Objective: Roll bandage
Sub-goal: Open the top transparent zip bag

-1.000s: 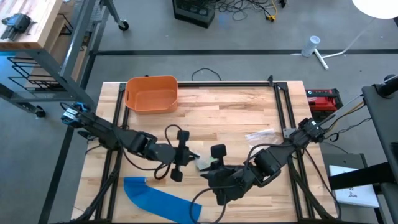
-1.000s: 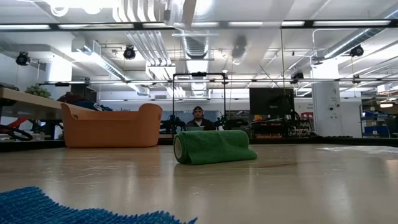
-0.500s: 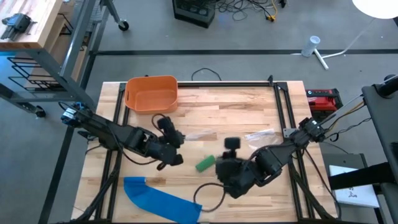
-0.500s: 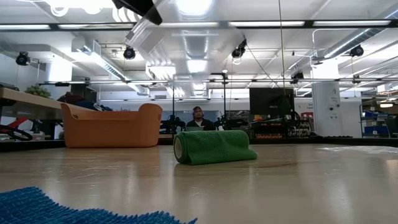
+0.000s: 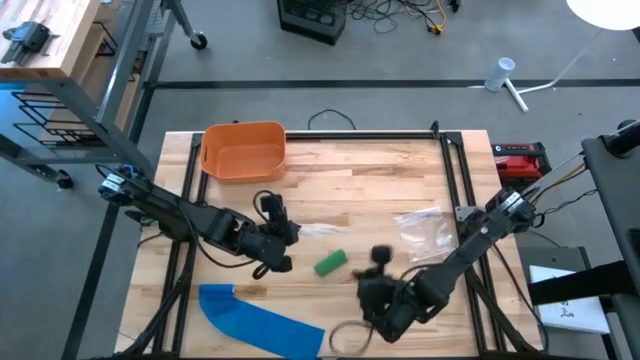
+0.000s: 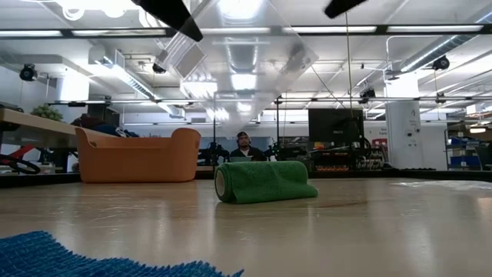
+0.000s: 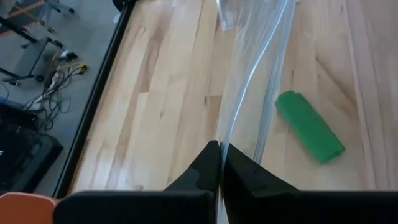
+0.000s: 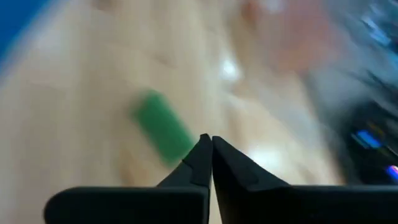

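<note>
One rolled green bandage is lying on its side near the middle of the wooden table, its long axis running diagonally across the boards in the high view. In the low view the roll is sitting flat on the tabletop, its spiral end facing left and a loose flap trailing along the right side; the fabric is looking soft and ribbed.

The left gripper is hanging just beside the roll, fingers pinched together on the edge of a clear plastic bag, which is draping down over the table toward the bandage. The right gripper is hovering on the roll's other side, near but apart, its fingers pressed together on nothing.

A second clear plastic bag is lying by the table's right edge. One orange bin is standing at the far left corner, and one blue cloth is lying at the near edge.
</note>
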